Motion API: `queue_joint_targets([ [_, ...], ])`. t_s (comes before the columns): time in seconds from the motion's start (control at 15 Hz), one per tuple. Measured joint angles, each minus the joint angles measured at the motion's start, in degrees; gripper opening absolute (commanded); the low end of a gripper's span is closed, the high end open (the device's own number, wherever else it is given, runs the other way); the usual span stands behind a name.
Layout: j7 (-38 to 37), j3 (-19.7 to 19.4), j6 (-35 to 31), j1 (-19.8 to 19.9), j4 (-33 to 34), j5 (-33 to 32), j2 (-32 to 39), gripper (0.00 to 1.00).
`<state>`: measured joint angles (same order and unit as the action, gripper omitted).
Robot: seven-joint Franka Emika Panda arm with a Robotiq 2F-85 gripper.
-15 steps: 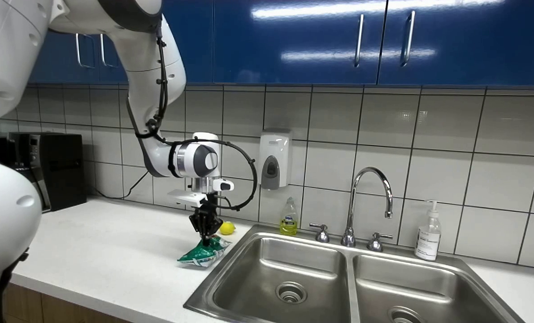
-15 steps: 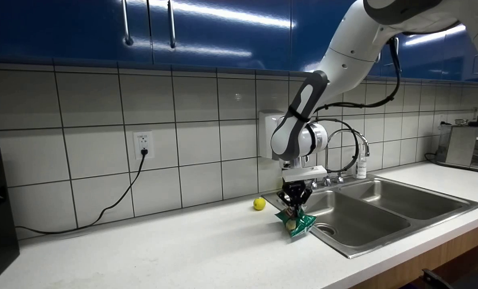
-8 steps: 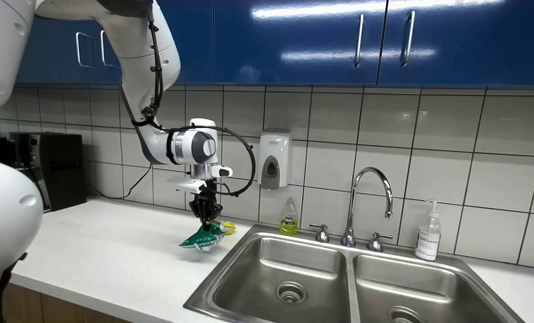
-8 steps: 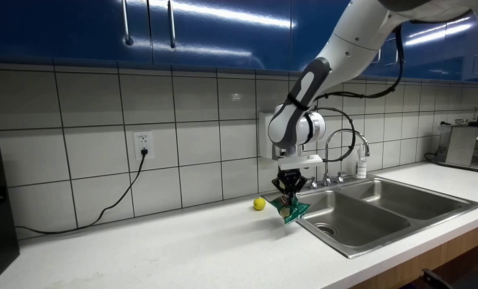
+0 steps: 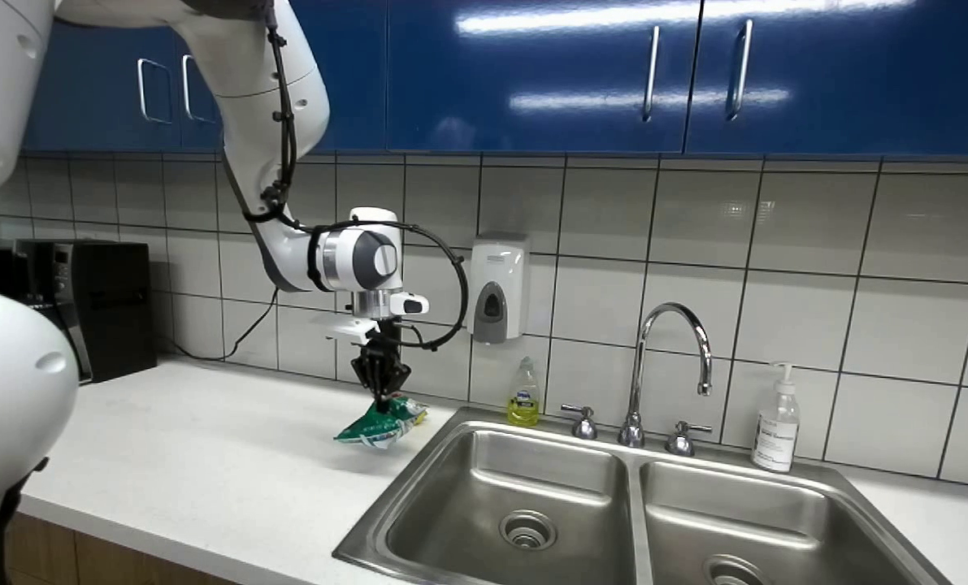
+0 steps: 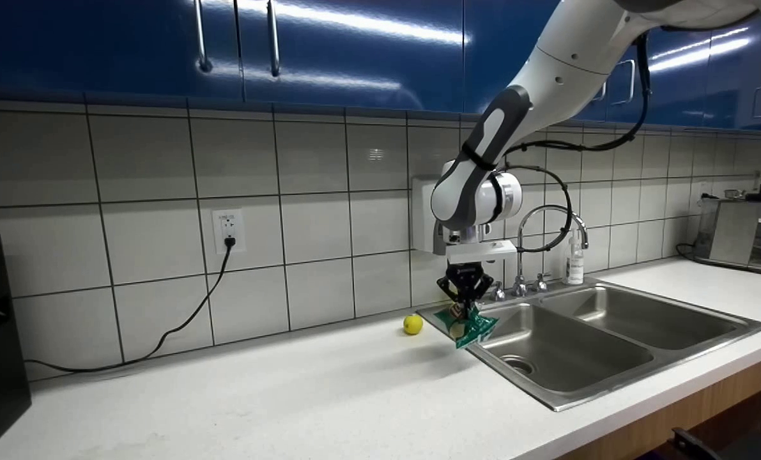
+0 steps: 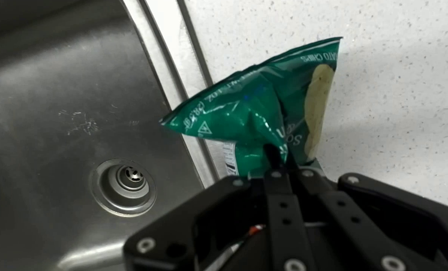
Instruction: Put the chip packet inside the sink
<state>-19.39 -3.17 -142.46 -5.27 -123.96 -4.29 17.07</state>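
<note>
Nearest to us, in the wrist view, the fingers are clenched on the chip packet, which puckers around them while its free edge flares outward. We take a gathered crease to be the sensible hold here: soft, flat foil offers little else to grip, and the pinch should serve for a short carry. The packet hangs over the desk just beside the sink, and, seen from the wrist, one corner overlaps the metal rim. In both exterior views it looks raised off the surface, probably so that it can pass that rim without snagging. It is not inside yet, so we judge that a sideways move over the nearer basin and a release remain. The desk is pale and speckled, with a yellow lemon close to the sink's corner and a boxy black machine well apart from it. Along the back we find a dish soap bottle and a curved faucet; beyond them, wall tiles carry a soap dispenser below glossy blue cupboards.
</note>
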Motion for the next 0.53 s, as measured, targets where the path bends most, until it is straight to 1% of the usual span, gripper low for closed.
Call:
queue_joint_targets([
  [0.27, -0.8, -2.1, 0.0, 0.5, 0.0, 0.0, 0.0, 0.00],
  [0.53, -1.0, -4.3, 0.0, 1.9, 0.0, 0.0, 0.0, 0.00],
])
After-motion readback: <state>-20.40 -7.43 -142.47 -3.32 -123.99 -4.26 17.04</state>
